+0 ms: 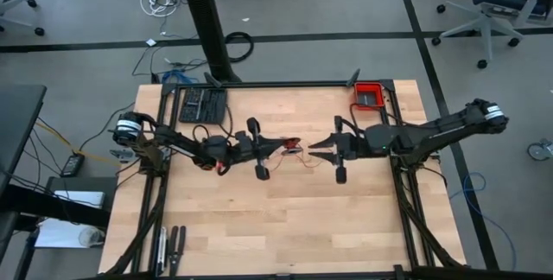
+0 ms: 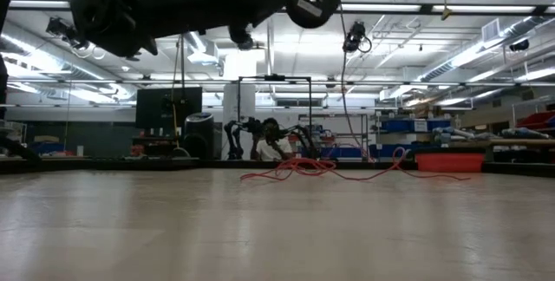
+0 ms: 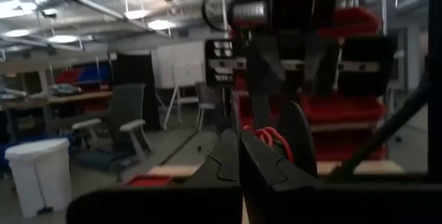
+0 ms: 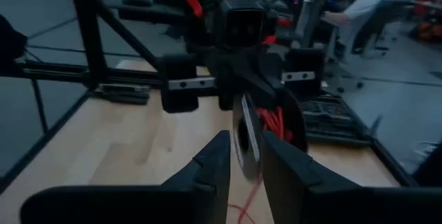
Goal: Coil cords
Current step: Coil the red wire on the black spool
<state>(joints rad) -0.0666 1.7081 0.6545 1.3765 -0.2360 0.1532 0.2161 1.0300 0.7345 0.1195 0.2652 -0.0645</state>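
Cord: the thin red cord [image 1: 294, 149] is bunched at mid-desk, held up between the two arms, with a strand trailing right along the wood toward the right arm; the low view shows loops and a wavy run [image 2: 321, 168] along the desk's far part.
Left gripper [image 1: 281, 145]: jaws together, clamped on the red bundle, which peeks out beside its fingers [image 3: 259, 162] in the left wrist view.
Right gripper [image 1: 318, 149]: jaws apart, tips just right of the bundle, facing the left gripper; nothing visibly pinched.
Desk [image 1: 285, 219]: pale wood, black frame.
Red bin [image 1: 370, 96]: far right corner.
Black tray [image 1: 202, 104]: far left edge.
Writing: none readable.
Person [image 2: 272, 142]: seated in the room beyond.
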